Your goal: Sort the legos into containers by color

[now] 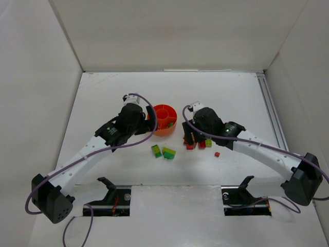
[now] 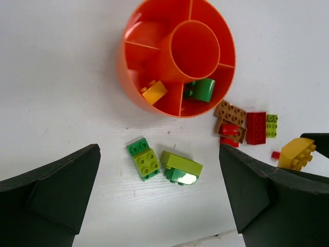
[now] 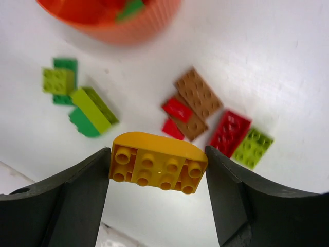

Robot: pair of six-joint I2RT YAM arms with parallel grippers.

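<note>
The round orange dish stands mid-table; in the left wrist view one ring section holds a yellow brick and the neighbouring one a green brick. Two green-and-lime stacked bricks lie in front of it. My left gripper is open and empty above them. My right gripper is shut on a yellow rounded brick, held above the table beside a cluster of brown, red and lime bricks.
A tiny red piece lies alone to the right of the cluster. White walls enclose the table on three sides, with a metal rail along the right. Both arms reach close together around the dish.
</note>
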